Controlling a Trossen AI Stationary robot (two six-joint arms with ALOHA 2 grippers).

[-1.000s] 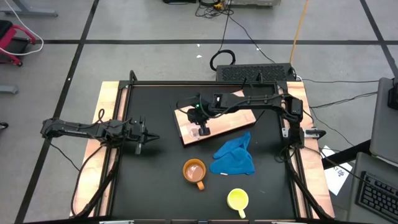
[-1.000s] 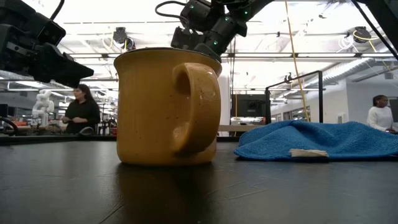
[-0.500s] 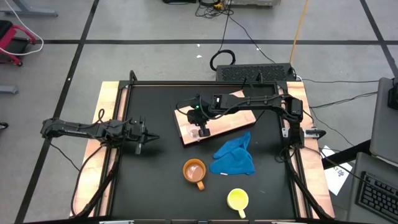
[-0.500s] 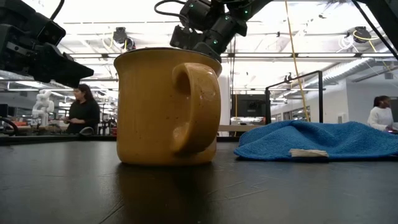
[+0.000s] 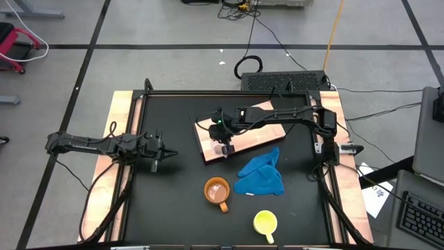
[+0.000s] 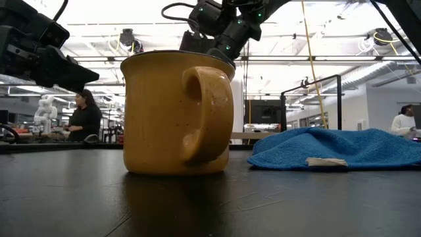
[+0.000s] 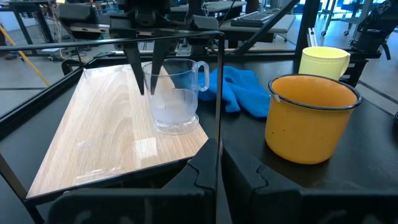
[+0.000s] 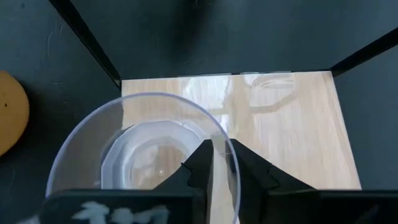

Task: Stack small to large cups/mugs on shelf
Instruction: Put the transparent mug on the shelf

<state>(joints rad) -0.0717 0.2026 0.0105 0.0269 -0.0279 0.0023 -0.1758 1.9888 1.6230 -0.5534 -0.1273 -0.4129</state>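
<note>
The clear glass cup (image 7: pixel 176 99) stands upright on its base near the corner of the wooden shelf (image 5: pixel 257 132) that is nearest the orange mug. My right gripper (image 8: pixel 222 165) reaches down over it, slightly open, with the cup's rim running between its fingers. The orange mug (image 5: pixel 216 190) and the yellow mug (image 5: pixel 265 222) stand on the black tabletop nearer the front edge. My left gripper (image 5: pixel 166 154) waits shut at the table's left, holding nothing. My right gripper straddles the glass cup's rim (image 8: pixel 229 146), slanting down from the table's right. One finger (image 8: pixel 199 165) is inside the cup and the other (image 8: pixel 249 165) outside. A gap shows beside the inner finger. Whether the outer finger touches the wall I cannot tell.
A crumpled blue cloth (image 5: pixel 262 173) lies on the tabletop between the shelf and the yellow mug, right of the orange mug. A black frame rail (image 5: pixel 139 132) borders the table. People show in the room beyond in the low view.
</note>
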